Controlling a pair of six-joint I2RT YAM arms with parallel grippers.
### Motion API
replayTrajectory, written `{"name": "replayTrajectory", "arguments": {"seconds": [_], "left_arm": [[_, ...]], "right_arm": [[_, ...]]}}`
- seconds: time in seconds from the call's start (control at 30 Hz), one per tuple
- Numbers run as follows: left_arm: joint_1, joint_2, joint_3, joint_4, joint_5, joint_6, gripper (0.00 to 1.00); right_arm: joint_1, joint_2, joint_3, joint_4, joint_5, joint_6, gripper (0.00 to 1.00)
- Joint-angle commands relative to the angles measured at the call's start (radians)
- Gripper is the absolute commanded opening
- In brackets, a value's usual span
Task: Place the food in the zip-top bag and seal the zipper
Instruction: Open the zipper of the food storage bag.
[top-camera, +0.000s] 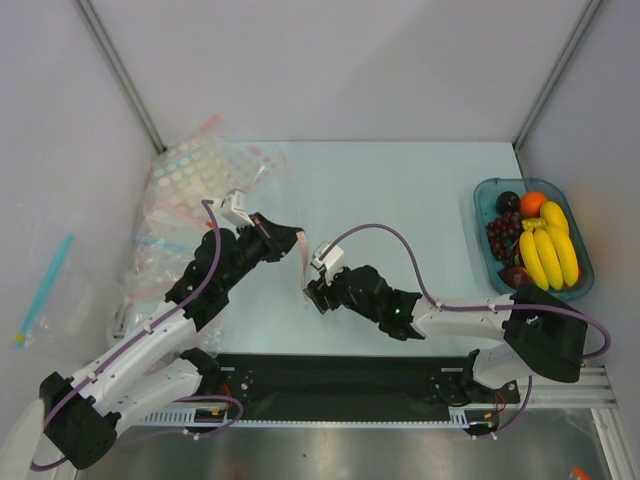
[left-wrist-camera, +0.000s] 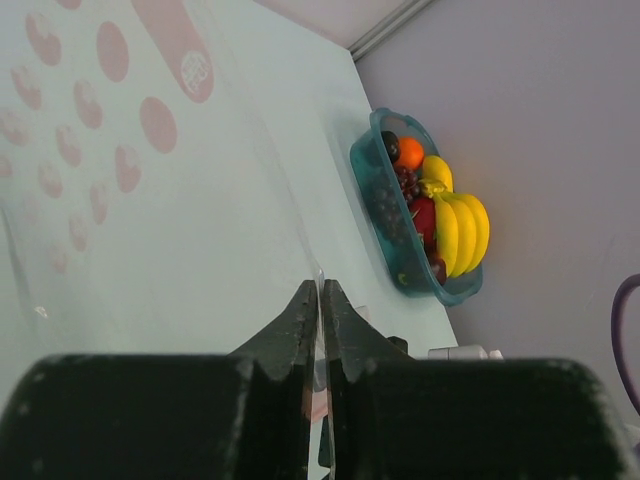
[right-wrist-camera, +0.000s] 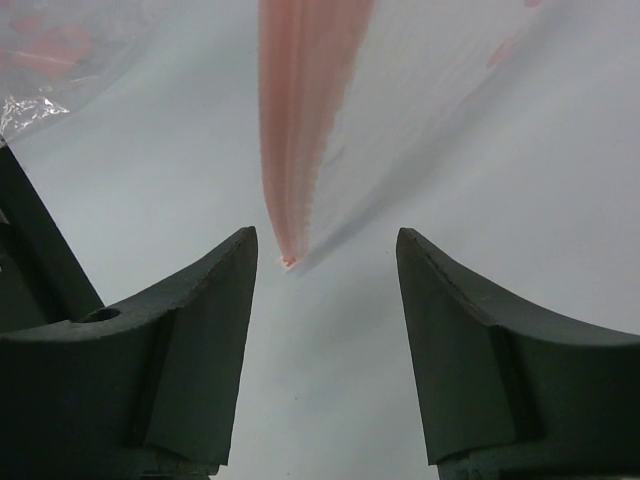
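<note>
1. None of the food (top-camera: 540, 250) is lying in the bag yet. The yellow banana bunch (top-camera: 548, 255), the orange fruit (top-camera: 533, 203) and the darker fruits are all sitting in the teal tray (top-camera: 480, 200) at the right side of the top view.
2. The zip-top bag (top-camera: 200, 185) is lying at the upper left of the top view, well apart from the tray, with one corner stretching toward the middle of the table.
3. The left gripper (top-camera: 297, 243) is pinching a thin clear edge of the bag. In the left wrist view its jaws are standing closed on the plastic.
4. The right gripper (top-camera: 311, 296) is standing wide and holding nothing. In its wrist view the end of the zipper (right-wrist-camera: 300, 130) is pointing into the gap between the fingers without touching them.
5. I am judging the work to be at the start: the arms seem to be preparing the bag's mouth. Filling and sealing are both remaining.
6. The bag is showing pink printed dots. The end of a pink band in the left wrist view is carrying a small white mark, too blurred for reading. No brand or label is showing elsewhere.
</note>
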Motion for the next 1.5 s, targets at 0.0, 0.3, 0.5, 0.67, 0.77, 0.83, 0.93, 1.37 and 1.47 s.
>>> {"name": "replayTrajectory", "arguments": {"seconds": [0.0, 0.3, 0.5, 0.67, 0.77, 0.83, 0.93, 1.37, 1.47], "left_arm": [[-0.015, -0.015, 0.014, 0.017, -0.046, 0.004, 0.1], [-0.038, -0.018, 0.014, 0.018, -0.06, 0.001, 0.1], [-0.044, -0.024, 0.019, 0.005, -0.075, 0.004, 0.11], [-0.049, -0.015, 0.019, 0.005, -0.086, 0.006, 0.11], [-0.051, -0.001, 0.029, -0.005, -0.084, 0.009, 0.11], [-0.055, 0.003, 0.029, -0.003, -0.086, 0.009, 0.11], [-0.063, 0.016, 0.034, -0.003, -0.093, 0.009, 0.11], [-0.118, 0.04, 0.065, -0.032, -0.161, 0.041, 0.13], [-0.121, 0.055, 0.083, -0.046, -0.161, 0.069, 0.22]], "right_arm": [[0.016, 0.011, 0.041, 0.085, 0.041, -0.022, 0.63], [0.026, 0.026, 0.047, 0.096, 0.141, -0.022, 0.58], [0.027, 0.029, 0.045, 0.105, 0.23, -0.018, 0.51], [0.029, 0.023, 0.036, 0.118, 0.279, -0.011, 0.42], [0.03, 0.008, 0.024, 0.133, 0.299, -0.011, 0.4], [0.035, -0.009, 0.018, 0.139, 0.317, -0.017, 0.4], [0.036, -0.032, -0.005, 0.164, 0.355, -0.02, 0.4], [0.036, -0.064, -0.016, 0.162, 0.385, -0.022, 0.13], [0.036, -0.066, -0.009, 0.148, 0.351, -0.022, 0.01]]}}
